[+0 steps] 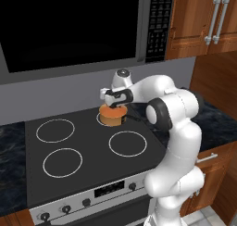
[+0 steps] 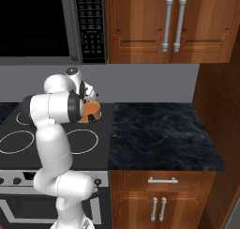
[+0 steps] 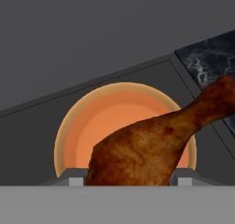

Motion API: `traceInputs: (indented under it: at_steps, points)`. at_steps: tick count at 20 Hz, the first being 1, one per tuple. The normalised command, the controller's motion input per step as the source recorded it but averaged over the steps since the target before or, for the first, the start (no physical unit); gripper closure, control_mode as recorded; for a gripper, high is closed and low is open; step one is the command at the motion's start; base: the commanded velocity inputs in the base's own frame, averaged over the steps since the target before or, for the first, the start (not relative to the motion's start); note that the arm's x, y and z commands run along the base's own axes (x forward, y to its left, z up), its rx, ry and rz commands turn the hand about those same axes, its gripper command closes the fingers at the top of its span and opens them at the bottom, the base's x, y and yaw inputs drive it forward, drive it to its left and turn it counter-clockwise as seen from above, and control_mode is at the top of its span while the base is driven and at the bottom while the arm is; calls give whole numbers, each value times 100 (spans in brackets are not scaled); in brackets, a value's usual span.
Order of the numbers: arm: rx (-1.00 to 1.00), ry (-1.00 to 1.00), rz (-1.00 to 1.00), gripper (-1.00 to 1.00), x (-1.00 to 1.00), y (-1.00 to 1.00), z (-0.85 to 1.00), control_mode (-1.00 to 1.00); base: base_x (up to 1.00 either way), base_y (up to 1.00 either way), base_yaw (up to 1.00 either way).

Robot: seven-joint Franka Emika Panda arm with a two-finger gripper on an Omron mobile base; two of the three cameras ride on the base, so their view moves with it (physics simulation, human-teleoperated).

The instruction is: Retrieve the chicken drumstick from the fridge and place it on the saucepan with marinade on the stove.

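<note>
Hand view: the gripper (image 3: pixel 131 181) is seen pinching the drumstick (image 3: pixel 151 147) between its fingers, held directly above the orange saucepan (image 3: pixel 82 122) (bone end pointing toward the counter (image 3: pixel 209 58)). The saucepan (image 1: pixel 112 115) is set on the stove's (image 1: pixel 88 160) far right burner.

A browned drumstick (image 3: pixel 147 149) hangs just above the open saucepan (image 3: pixel 73 126), thick end low, thin bone end slanting out past the rim. The low, round, tan-orange saucepan (image 1: pixel 112 116) sits upright on the back right burner ring of the black stove (image 1: pixel 88 167), its inside a smooth orange.
</note>
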Motion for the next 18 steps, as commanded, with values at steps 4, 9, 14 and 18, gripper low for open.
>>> traceInputs:
  at_steps: [4,9,14,18]
  points:
    - [0,2,0,100,24,7,-18,-100,0,0,0]
    - [0,0,0,100,14,1,-29,-100,0,0,0]
    - [0,0,0,100,12,0,-28,-100,0,0,0]
    - [0,0,0,100,2,0,-28,-100,0,0,0]
